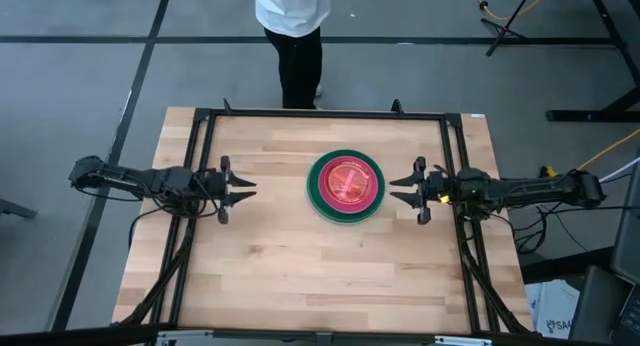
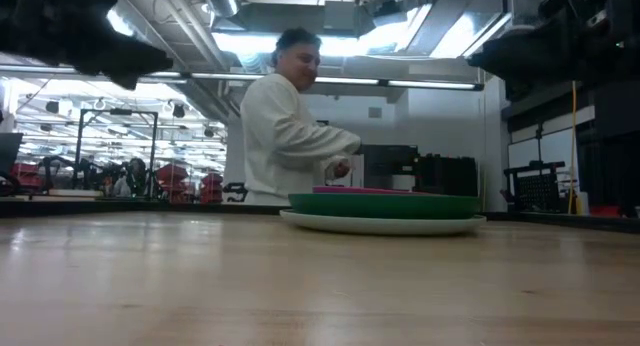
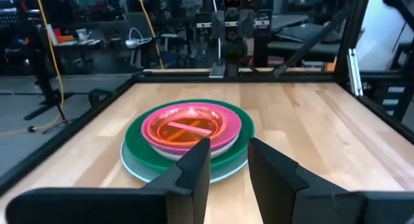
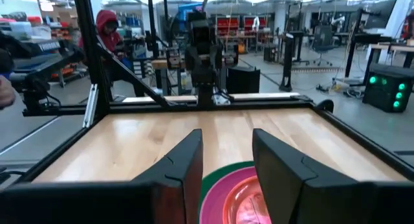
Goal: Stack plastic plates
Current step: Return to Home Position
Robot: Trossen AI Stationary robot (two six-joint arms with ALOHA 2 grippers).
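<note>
One stack of round plastic plates [image 1: 345, 186] rests on the table a little right of its middle. A pale blue plate [image 3: 139, 172] lies at the bottom, then a dark green one [image 2: 385, 205], then a magenta rim [image 2: 360, 190]. Translucent pink-red and orange plates [image 3: 191, 128] sit on top. No peach or neon green plate shows. My left gripper [image 1: 248, 189] [image 3: 229, 160] hovers open left of the stack and points at it. My right gripper [image 1: 393, 190] [image 4: 226, 158] hovers open just right of the stack [image 4: 236, 195], also facing it.
A person in a white top [image 2: 285, 136] stands at the table's far edge [image 1: 290, 26]. A black frame [image 1: 320, 114] runs along the table's far and side edges. Bare wooden tabletop [image 1: 320, 266] lies near, left and far of the stack.
</note>
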